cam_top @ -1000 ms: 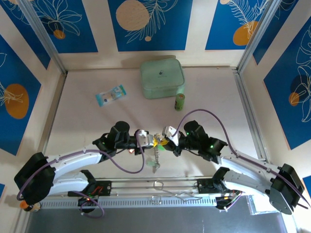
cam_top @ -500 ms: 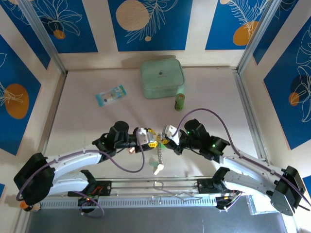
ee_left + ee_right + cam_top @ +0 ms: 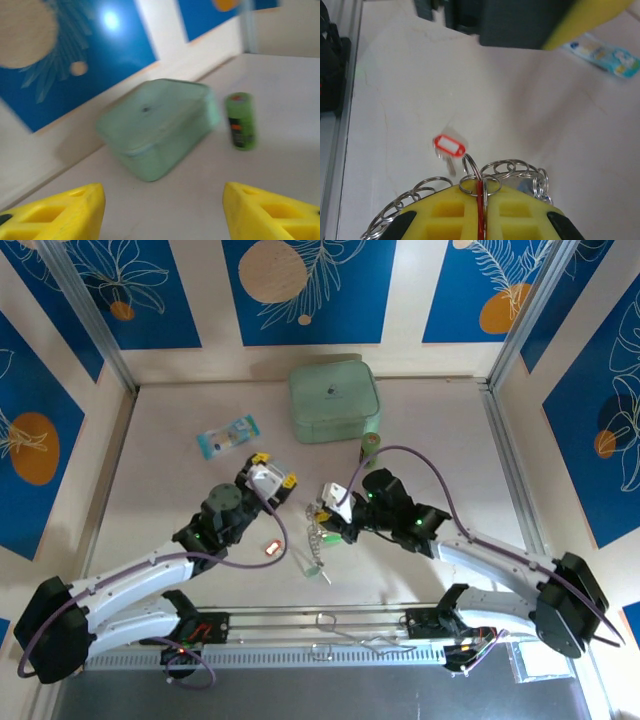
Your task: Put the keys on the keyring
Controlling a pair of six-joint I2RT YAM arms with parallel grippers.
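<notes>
Right hand (image 3: 323, 514) (image 3: 480, 192): yellow fingers (image 3: 447, 210) pressed shut on the keyring (image 3: 318, 536) (image 3: 512, 166). A thin red strip sat between the pads; couldn't tell what it was. Small wire loops of the ring fanned out to both sides of the fingertips. From above, a strand of it trailed down from the hand onto the worktop (image 3: 450, 465), ending on the side away from the mint-green case (image 3: 334, 402) (image 3: 155, 125).

Left hand (image 3: 273, 469) (image 3: 162, 202): fingers (image 3: 65, 210) spread apart, nothing between them. It sat on the near side of the case, off its left corner, pointed toward it.

Red-headed key (image 3: 270, 549) (image 3: 449, 146): lay loose on the worktop, apart from both hands, farther from the case than either. Clear window in its red head; shaft blurred.

Green bottle (image 3: 369, 447) (image 3: 241, 120): upright, just beside the case's near right corner.

Blue packet (image 3: 227, 436) (image 3: 605, 52): flat on the worktop, left of the case, well apart from it.
</notes>
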